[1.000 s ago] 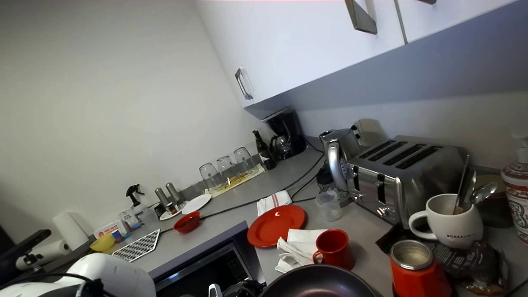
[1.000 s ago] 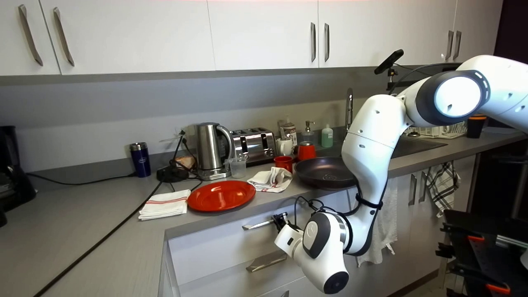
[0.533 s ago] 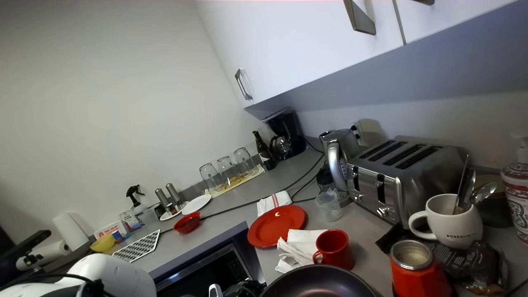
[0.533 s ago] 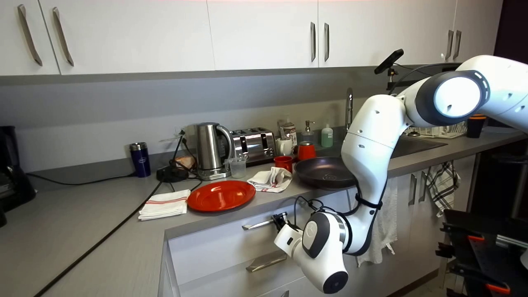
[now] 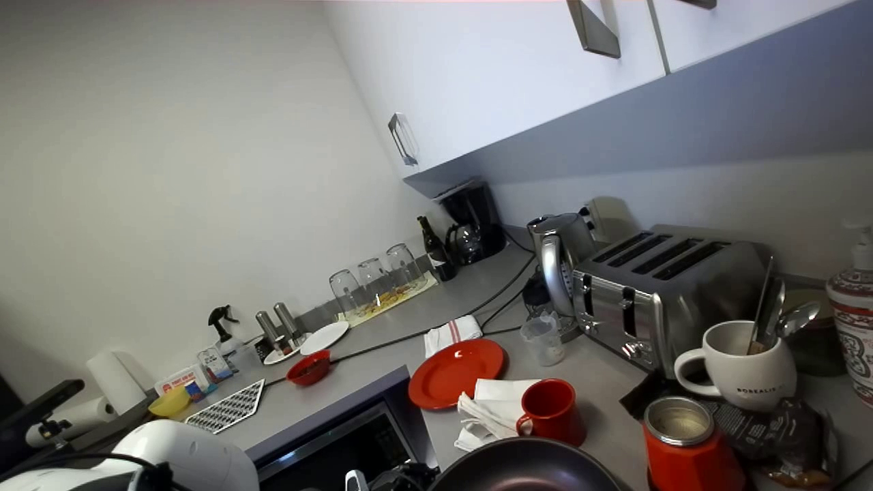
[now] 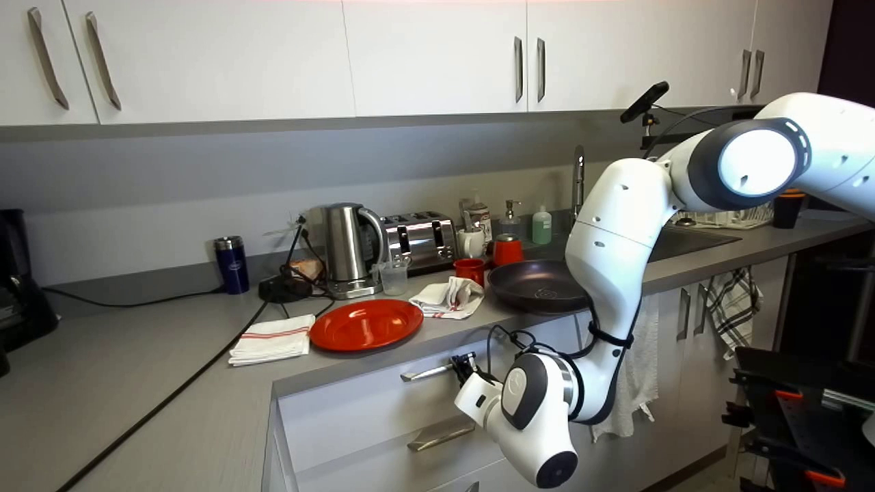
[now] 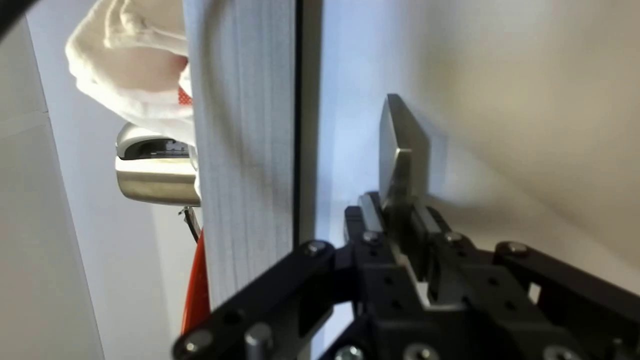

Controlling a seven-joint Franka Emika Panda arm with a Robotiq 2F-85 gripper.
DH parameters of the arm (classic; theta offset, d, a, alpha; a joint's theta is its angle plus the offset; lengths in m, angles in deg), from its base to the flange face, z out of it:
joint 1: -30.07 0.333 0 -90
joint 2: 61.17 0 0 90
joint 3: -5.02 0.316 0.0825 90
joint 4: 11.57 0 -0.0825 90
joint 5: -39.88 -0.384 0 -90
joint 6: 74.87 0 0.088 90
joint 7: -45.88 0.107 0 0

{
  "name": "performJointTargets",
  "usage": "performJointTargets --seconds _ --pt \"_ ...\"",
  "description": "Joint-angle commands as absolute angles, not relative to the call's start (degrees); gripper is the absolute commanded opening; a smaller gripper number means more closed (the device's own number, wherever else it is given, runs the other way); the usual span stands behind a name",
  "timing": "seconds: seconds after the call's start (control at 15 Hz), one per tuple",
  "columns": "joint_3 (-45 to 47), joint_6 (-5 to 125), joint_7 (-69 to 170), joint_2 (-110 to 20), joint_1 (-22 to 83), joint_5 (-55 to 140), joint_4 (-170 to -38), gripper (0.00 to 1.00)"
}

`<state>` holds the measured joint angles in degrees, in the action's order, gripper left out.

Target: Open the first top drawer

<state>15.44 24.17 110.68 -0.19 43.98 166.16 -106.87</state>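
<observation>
In the wrist view, the top drawer (image 7: 480, 115) is seen as a pale front just beside the edge of the worktop (image 7: 245, 150), and it is judged to be closed. Its metal handle (image 7: 405, 137) is pinched by the gripper (image 7: 397, 215), with one of the fingers (image 7: 371, 215) on the worktop side and its mate on the far side. The step in hand is taken to be the pull. It should be made slowly and level, square to the front, so that the handle is not slid out of the grip and the drawer is not jammed; any lift should be avoided, since the worktop lies near.

In an exterior view, the arm (image 6: 608, 266) is extended from the right edge, hung down past the front of the worktop and folded at a low wrist (image 6: 526, 396), with the gripper pointed about level toward the handle. One end of the handle is bare, so the load may be carried off centre.

In an exterior view, only a white arm link (image 5: 184, 453) is clearly shown at bottom left; the top drawer is not seen, and the grip cannot be judged there, beside the pan (image 5: 525, 470)
</observation>
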Motion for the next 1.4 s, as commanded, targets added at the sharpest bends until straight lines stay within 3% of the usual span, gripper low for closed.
performJointTargets --seconds 0.0,1.33 --pt "17.26 22.66 111.64 1.43 47.79 168.55 -110.16 0.07" --pt "17.21 19.87 114.42 0.89 47.52 175.25 -114.92 0.07"
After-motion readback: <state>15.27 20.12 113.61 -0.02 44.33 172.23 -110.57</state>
